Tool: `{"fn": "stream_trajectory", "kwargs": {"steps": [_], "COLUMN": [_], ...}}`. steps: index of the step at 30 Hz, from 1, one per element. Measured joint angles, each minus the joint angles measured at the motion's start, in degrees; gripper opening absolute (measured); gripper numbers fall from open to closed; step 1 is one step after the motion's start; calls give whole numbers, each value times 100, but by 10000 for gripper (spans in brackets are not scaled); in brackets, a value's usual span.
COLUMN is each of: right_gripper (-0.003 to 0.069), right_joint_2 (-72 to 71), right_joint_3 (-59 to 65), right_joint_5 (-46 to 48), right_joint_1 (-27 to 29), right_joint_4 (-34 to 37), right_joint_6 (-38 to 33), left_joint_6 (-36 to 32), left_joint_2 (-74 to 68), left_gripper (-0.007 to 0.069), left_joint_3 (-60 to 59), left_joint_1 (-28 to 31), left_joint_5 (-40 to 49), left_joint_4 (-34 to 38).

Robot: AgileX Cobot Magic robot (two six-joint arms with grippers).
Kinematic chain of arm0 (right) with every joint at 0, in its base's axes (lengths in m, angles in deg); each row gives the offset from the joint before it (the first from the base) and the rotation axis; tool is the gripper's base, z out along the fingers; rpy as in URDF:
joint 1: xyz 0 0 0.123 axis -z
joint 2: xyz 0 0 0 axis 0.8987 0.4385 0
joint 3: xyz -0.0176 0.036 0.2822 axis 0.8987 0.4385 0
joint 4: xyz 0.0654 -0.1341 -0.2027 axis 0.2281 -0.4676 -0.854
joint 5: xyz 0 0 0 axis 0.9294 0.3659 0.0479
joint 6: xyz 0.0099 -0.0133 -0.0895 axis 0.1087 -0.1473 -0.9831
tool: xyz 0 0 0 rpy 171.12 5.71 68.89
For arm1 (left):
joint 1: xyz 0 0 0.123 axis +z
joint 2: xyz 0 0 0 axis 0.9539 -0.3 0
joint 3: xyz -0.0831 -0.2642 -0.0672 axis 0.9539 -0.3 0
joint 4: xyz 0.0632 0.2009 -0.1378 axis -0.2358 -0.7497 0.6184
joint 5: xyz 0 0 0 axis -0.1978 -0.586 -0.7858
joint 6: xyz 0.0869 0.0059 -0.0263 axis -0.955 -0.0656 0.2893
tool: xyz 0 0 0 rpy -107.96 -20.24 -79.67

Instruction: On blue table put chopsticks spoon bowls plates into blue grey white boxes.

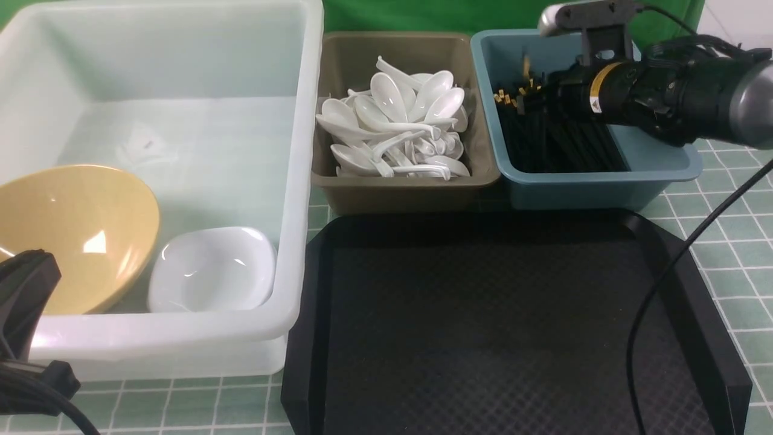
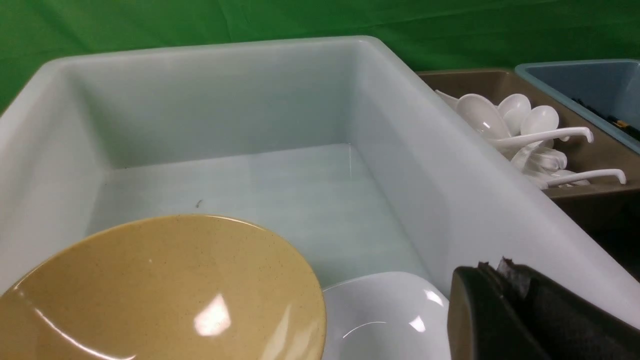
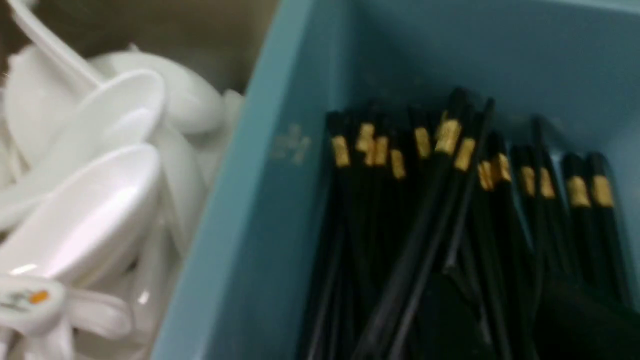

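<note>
The large translucent white plastic tub (image 1: 296,181) is open above, and its far half is bare floor; the near part is taken up by a wide mustard-tan glossy bowl (image 1: 78,235) leaning against the near-left wall, with a small white rounded-square dish (image 1: 211,269) just beside it. The grey-brown plastic bin (image 1: 338,66) is heaped with glossy white soup spoons (image 1: 395,127) across most of its floor. The slate-blue plastic bin (image 1: 652,163) holds a bundle of black chopsticks with gold bands (image 3: 450,200), and the right arm (image 1: 664,96) reaches over it, blocking the way in from above. The black textured tray (image 1: 483,326) on the pale green gridded bench (image 1: 724,181) lies bare, crossed only by a black cable (image 1: 670,272) at its right edge.
</note>
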Motion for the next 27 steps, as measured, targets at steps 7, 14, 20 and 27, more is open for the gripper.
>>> {"fn": "stream_trajectory", "kwargs": {"steps": [7, 14, 20, 27], "right_gripper": [299, 42, 36, 36], "right_joint_2": [-1150, -3817, -5894, -7877], "right_joint_3": [0, 408, 2195, 4931], "right_joint_5": [1944, 3519, 3180, 1539], "right_joint_1": [-427, -1385, -2106, -2237], "right_joint_4": [180, 1828, 3175, 3276], "right_joint_6": [-1255, -3671, -4375, -3672], "left_joint_6": [0, 0, 0, 17], "left_joint_2": [0, 0, 0, 0], "left_gripper": [2, 2, 2, 2], "left_joint_3": [0, 0, 0, 0], "left_joint_1": [0, 0, 0, 0], "left_joint_5": [0, -5, -5, -5], "left_joint_4": [-5, -5, -5, -5]}}
